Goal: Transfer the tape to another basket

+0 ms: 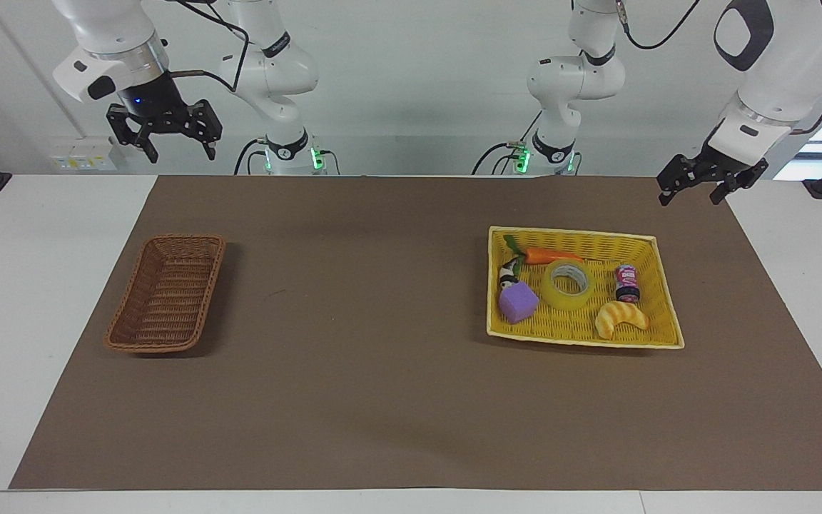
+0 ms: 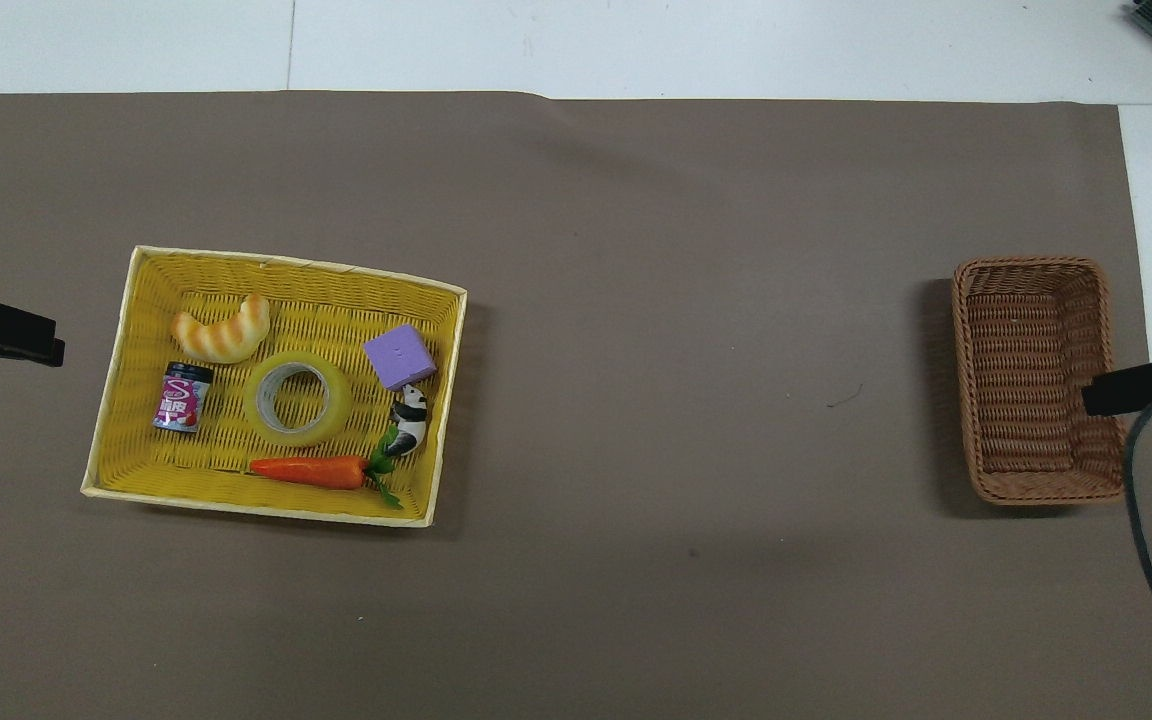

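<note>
The tape (image 1: 568, 300) (image 2: 340, 400), a translucent yellow roll, lies flat in the middle of the yellow basket (image 1: 575, 234) (image 2: 296, 262) toward the left arm's end of the table. The brown wicker basket (image 1: 212, 278) (image 2: 1026, 380) stands empty toward the right arm's end. My left gripper (image 1: 693, 194) hangs open and empty in the air over the mat's side edge by the yellow basket. My right gripper (image 1: 178, 151) is raised, open and empty, over the table edge by the brown basket. Neither gripper touches anything.
Around the tape in the yellow basket lie a carrot (image 1: 552, 255), a purple block (image 1: 518, 301), a panda toy (image 1: 507, 273), a small jar (image 1: 626, 283) and a croissant (image 1: 620, 318). A brown mat (image 1: 368, 321) covers the table between the baskets.
</note>
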`<act>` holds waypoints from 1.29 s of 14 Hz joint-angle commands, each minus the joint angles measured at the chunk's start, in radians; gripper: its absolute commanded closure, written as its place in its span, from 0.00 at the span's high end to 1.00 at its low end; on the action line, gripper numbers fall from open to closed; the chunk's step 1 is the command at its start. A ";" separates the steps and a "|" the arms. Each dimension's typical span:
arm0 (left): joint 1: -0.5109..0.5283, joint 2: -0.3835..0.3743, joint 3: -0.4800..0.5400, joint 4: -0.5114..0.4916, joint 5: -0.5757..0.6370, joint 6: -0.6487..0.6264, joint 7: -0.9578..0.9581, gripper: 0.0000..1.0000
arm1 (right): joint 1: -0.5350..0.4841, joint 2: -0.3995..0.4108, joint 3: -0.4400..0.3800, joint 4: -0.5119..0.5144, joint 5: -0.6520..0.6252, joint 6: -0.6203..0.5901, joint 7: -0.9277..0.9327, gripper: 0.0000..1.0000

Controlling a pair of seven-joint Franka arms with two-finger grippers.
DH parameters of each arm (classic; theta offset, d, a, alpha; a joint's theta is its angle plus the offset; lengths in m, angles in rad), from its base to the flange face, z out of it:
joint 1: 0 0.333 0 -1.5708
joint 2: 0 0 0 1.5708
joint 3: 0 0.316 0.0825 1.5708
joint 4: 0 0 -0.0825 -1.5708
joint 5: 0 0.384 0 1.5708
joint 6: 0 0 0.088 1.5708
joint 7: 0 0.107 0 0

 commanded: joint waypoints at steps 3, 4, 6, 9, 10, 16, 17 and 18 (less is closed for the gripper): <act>0.004 -0.007 -0.001 -0.010 0.012 0.008 0.006 1.00 | -0.011 -0.007 0.003 -0.011 0.064 0.049 0.062 1.00; 0.004 -0.007 -0.001 -0.010 0.012 0.006 0.006 1.00 | -0.008 -0.004 0.003 -0.013 0.062 0.063 0.059 1.00; 0.004 -0.007 -0.001 -0.010 0.012 0.008 0.006 1.00 | -0.008 -0.006 0.004 -0.036 0.062 0.080 0.050 1.00; 0.004 -0.007 -0.001 -0.010 0.012 0.008 0.006 1.00 | -0.005 -0.007 0.006 -0.045 0.062 0.084 0.051 1.00; 0.004 -0.007 -0.001 -0.010 0.012 0.008 0.006 1.00 | -0.005 -0.009 0.006 -0.048 0.062 0.083 0.050 1.00; 0.004 -0.007 -0.001 -0.010 0.012 0.008 0.006 1.00 | -0.003 -0.020 0.007 -0.065 0.062 0.080 0.048 1.00; 0.004 -0.007 -0.001 -0.011 0.012 0.008 0.006 1.00 | -0.002 -0.018 0.007 -0.065 0.062 0.081 0.050 1.00; 0.004 -0.007 -0.001 -0.011 0.012 0.008 0.006 1.00 | 0.012 -0.018 0.007 -0.065 0.064 0.083 0.050 1.00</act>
